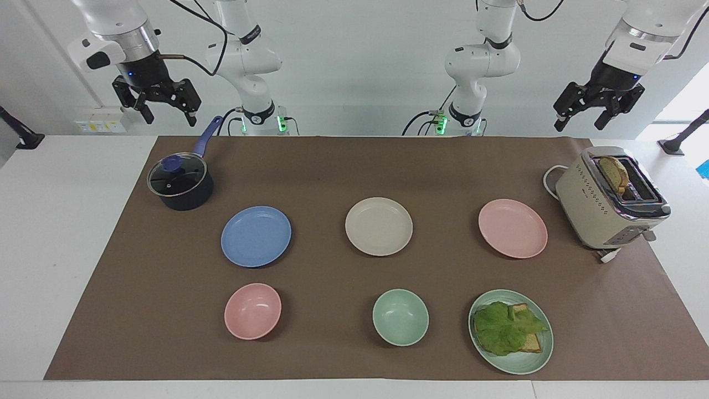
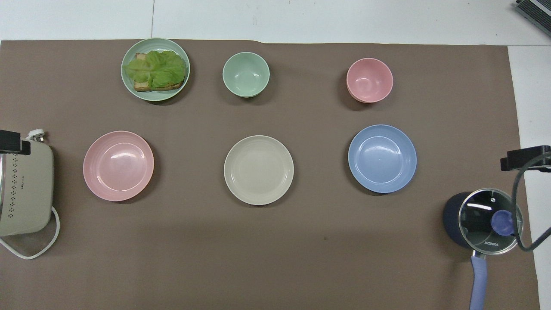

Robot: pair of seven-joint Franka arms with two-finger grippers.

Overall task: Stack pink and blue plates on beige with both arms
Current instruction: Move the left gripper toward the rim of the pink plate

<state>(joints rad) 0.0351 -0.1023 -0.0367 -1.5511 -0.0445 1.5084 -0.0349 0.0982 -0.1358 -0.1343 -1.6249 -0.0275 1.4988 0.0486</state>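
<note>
Three plates lie in a row across the brown mat. The beige plate (image 1: 379, 226) (image 2: 258, 169) is in the middle. The pink plate (image 1: 513, 228) (image 2: 118, 165) lies toward the left arm's end and the blue plate (image 1: 256, 236) (image 2: 382, 158) toward the right arm's end. All three are bare and apart from each other. My left gripper (image 1: 581, 119) hangs open high up, over the table by the toaster. My right gripper (image 1: 169, 113) hangs open high up, near the pot. Neither holds anything.
A cream toaster (image 1: 581, 199) with a bread slice stands beside the pink plate. A dark pot (image 1: 180, 185) with a glass lid stands near the blue plate. Farther from the robots are a pink bowl (image 1: 252, 311), a green bowl (image 1: 400, 317) and a green plate (image 1: 518, 364) with lettuce on toast.
</note>
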